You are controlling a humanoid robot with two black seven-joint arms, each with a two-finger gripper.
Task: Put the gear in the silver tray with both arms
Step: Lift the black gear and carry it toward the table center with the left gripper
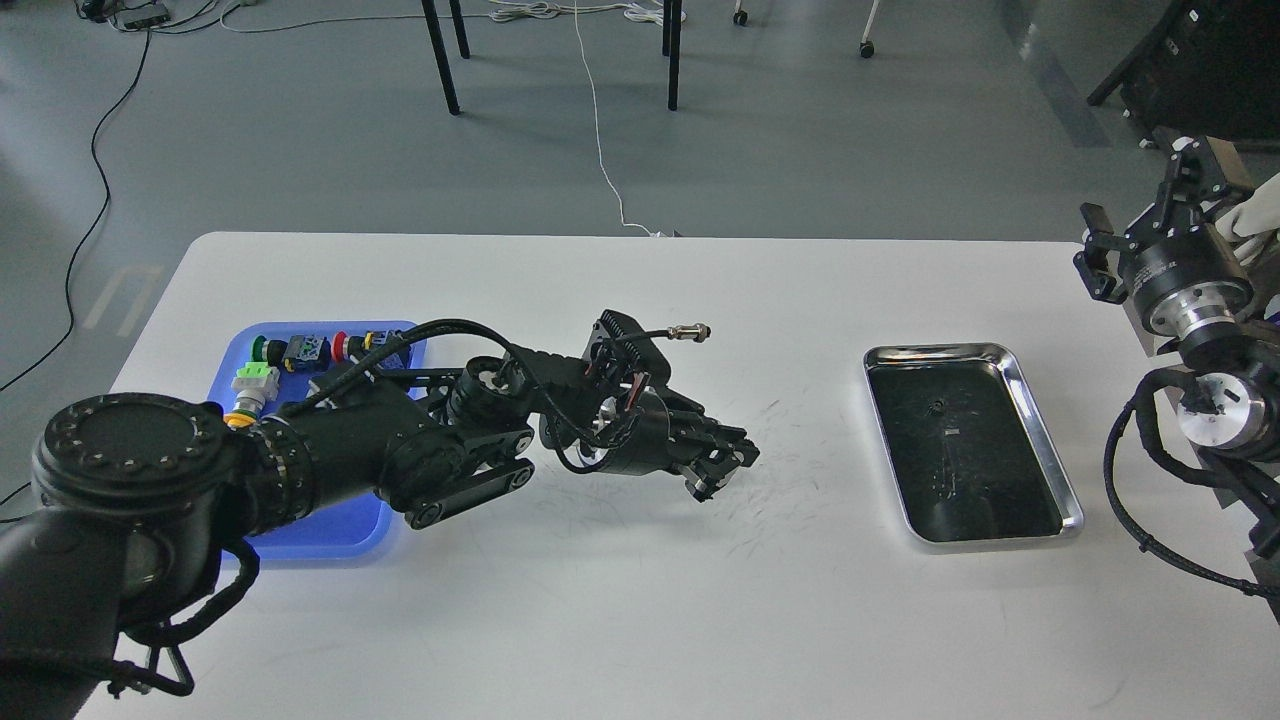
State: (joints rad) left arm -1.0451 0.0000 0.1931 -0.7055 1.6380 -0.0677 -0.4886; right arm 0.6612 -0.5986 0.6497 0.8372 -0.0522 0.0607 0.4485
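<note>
- White worktop (pixel 640 600), scuffed with dark marks near its middle.
- Black left arm (pixel 400 465) reaching rightward from the blue tray (pixel 330 530); left pincer (pixel 722 470) low over the worktop, fingers close together, held object not discernible.
- Silver tray (pixel 1062 478) to the right, well apart from the left pincer.
- Small coloured parts (pixel 300 352) along the blue tray's far edge.
- Right pincer (pixel 1145 215) raised at the far right edge, fingers spread apart.

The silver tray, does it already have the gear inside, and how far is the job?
Nothing looks done: the silver tray shows only its dark bottom with small marks, no gear. The left gripper hovers over the table between the blue tray and the silver one; whether it holds anything cannot be told. The right gripper waits raised at the table's right edge. Delivery into the silver tray remains.
</note>
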